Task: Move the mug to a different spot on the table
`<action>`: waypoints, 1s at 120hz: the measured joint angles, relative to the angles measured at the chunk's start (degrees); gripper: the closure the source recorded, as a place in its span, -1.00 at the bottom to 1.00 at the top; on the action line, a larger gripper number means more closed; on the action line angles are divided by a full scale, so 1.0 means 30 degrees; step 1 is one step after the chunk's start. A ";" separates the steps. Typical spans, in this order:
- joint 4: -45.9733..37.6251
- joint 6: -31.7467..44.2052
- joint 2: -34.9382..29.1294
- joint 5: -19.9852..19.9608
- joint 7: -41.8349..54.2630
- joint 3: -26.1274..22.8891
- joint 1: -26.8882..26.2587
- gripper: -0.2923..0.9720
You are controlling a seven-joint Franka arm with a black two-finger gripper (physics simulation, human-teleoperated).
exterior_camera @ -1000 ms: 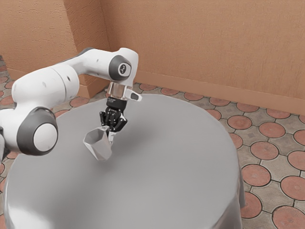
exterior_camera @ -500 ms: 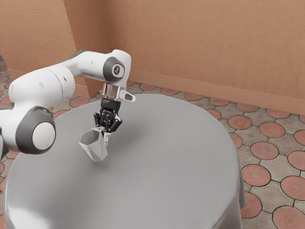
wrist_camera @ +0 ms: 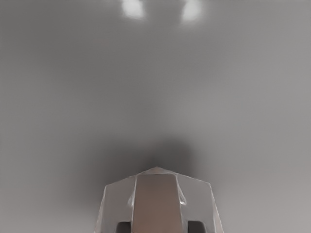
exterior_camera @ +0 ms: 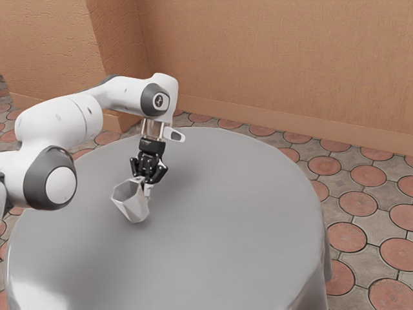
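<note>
Jaws nearly closed, clamped on mug point(exterior_camera: 131, 201) at its upper rim/handle side, the side toward the ext view's right. Fingers point(exterior_camera: 143, 174) point down and pinch from both sides, only a narrow gap between them.

Mug: grey, faceted, tilted, opening leans toward ext view's left. It's over the surface point(exterior_camera: 258, 213), nearer the centre than the edge at the ext view's left, roughly midway btw far and near edges, well apart from the right edge. Can't tell if the base touches the surface or hangs just above it.

Arm point(exterior_camera: 64, 123) comes in from ext view's left, wrist approx vertical over the mug.

Wrist cam: mug point(wrist_camera: 156, 204) right under the hand, flat facets visible. Dark shadow on the grey surface point(wrist_camera: 155, 73) just past it, two bright light reflections further out.
</note>
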 joint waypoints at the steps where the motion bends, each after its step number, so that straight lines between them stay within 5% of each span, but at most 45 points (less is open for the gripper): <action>1: 0.0000 0.0013 -0.0001 0.0000 -0.0002 0.0002 0.0002 0.53; 60: -0.0003 0.0723 0.0282 -0.0032 -0.0090 -0.0074 0.0164 0.50; 86: -0.0072 0.0903 0.0283 -0.0162 -0.0326 -0.0459 0.0117 -0.14; 120: -0.0063 0.3325 0.0283 -0.0172 -0.0503 -0.0460 0.0134 -0.43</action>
